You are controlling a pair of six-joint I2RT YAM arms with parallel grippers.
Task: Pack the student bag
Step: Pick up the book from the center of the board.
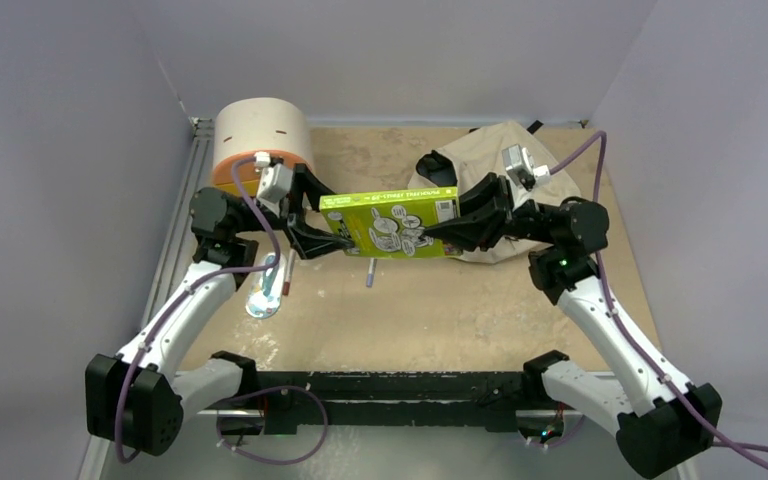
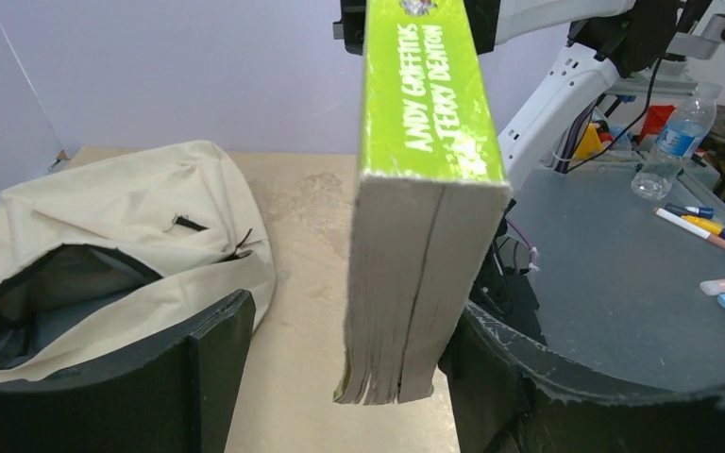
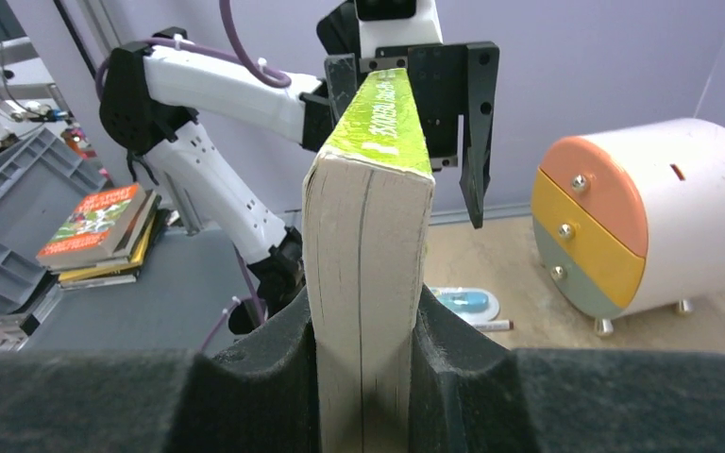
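Seeing the student bag [image 1: 480,150] slumping on the far right part of the counter [image 1: 440,320], beige fabric sagging and its dark, zip-edged mouth gaping toward the left. Finding a green book [image 1: 390,222] hanging in the air just left of that mouth, clear of the counter, with its cover facing the overhead view. Reading white author lettering along the spine in the left wrist view.

Finding the right jaws clenching the book's right end, with both black pads pressing flat against the covers and the page block squeezed between them. Finding the left jaws standing released and wide at the book's left end, straddling it, with one finger well apart from the cover. Being unable to tell about contact on the other side.

Tracing the left arm [image 1: 175,310] and the right arm [image 1: 610,320] reaching in from the near edge toward the middle. Spotting a cream drawer box [image 1: 260,130] with orange and yellow fronts sitting at the far left, behind the left jaws. Spotting a pale marker [image 1: 370,272] lying on the counter beneath the book, a second marker [image 1: 288,272] lying further left, and a white and blue object [image 1: 263,303] lying nearer, beside the left arm.
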